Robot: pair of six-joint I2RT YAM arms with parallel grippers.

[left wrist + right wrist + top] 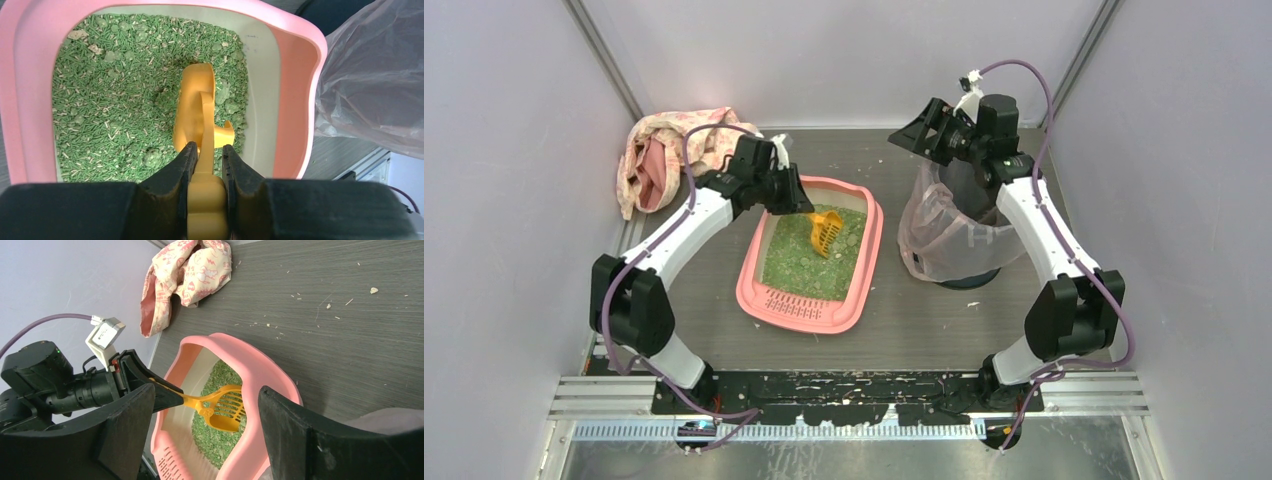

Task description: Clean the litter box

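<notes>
The pink litter box [862, 262] lies mid-table, its slotted grate lip at the near end, green granules [799, 262] with pale clumps inside. It also shows in the left wrist view [295, 100] and the right wrist view [280, 385]. My left gripper [802, 205] is shut on the handle of an orange slotted scoop [826, 232], whose head rests on the granules at the box's far right part [197, 105]. The scoop also shows in the right wrist view [225, 407]. My right gripper [914, 135] is open and empty, held above the far rim of the bin [959, 215].
A dark round bin lined with a translucent pinkish bag [929, 235] stands right of the litter box. A crumpled pink patterned cloth [669, 150] lies at the back left [187, 275]. Loose crumbs lie scattered on the grey table [350, 300].
</notes>
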